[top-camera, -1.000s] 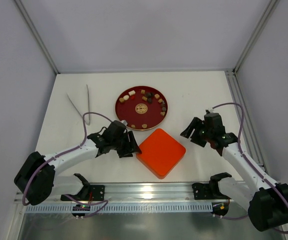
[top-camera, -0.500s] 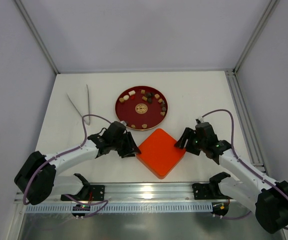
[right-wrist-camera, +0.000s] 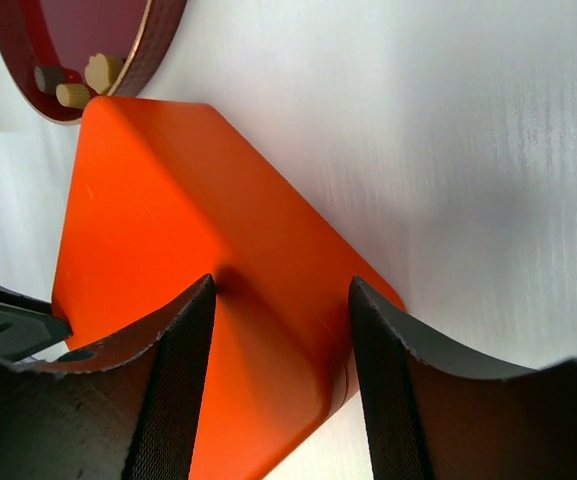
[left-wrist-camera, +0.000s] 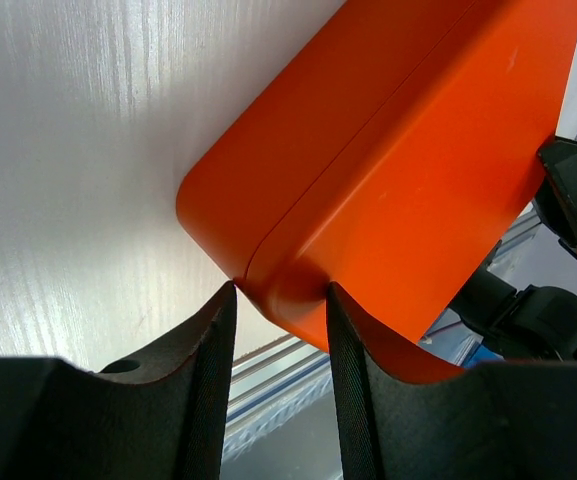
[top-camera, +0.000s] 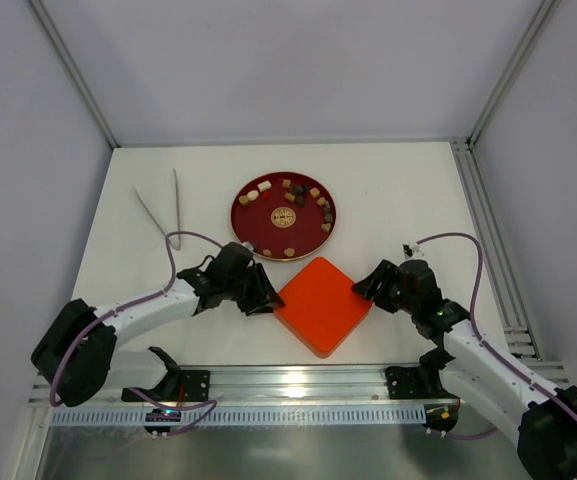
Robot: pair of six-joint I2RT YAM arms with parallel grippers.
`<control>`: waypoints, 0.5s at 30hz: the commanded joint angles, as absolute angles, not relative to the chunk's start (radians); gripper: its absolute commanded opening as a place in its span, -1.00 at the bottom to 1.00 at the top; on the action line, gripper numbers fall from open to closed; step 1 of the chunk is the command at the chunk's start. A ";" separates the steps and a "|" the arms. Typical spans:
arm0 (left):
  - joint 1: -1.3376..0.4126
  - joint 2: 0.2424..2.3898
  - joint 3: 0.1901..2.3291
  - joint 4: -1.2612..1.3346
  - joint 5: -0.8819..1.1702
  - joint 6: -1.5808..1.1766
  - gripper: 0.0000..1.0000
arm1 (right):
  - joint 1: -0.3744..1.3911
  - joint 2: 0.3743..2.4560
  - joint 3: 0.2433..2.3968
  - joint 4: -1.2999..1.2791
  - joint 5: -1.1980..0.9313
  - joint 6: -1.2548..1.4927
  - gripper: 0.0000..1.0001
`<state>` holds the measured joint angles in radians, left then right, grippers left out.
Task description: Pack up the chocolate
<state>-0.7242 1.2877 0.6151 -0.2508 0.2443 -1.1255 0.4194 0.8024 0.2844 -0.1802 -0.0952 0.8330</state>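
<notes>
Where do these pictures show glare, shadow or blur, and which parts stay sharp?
Left wrist view: streaky glare on the white table; the orange box is sharp. Right wrist view: a soft grey shadow on the table beside the box; the ribbed pads of the right gripper are sharp. Top external view: even, soft light, no hard shadows; the red plate is clear.

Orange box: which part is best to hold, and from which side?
Take the orange box by its rounded corners, coming in low from left and right. It lies turned like a diamond, one corner toward each arm; the left gripper pinches one, the right gripper straddles the other.
</notes>
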 commanded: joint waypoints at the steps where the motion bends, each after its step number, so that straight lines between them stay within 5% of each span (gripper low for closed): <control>1: -0.732 1.371 0.545 -0.324 0.164 -1.103 -0.24 | 0.442 0.778 0.172 -0.267 -0.104 0.868 -0.01; 15: -0.732 1.368 0.542 -0.304 0.173 -1.115 -0.21 | 0.509 0.709 0.253 -0.468 -0.029 0.867 0.46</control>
<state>-0.7212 1.3113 0.5968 -0.1715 0.2684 -1.1526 0.4919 0.6891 0.2291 -0.2150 -0.0422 0.8822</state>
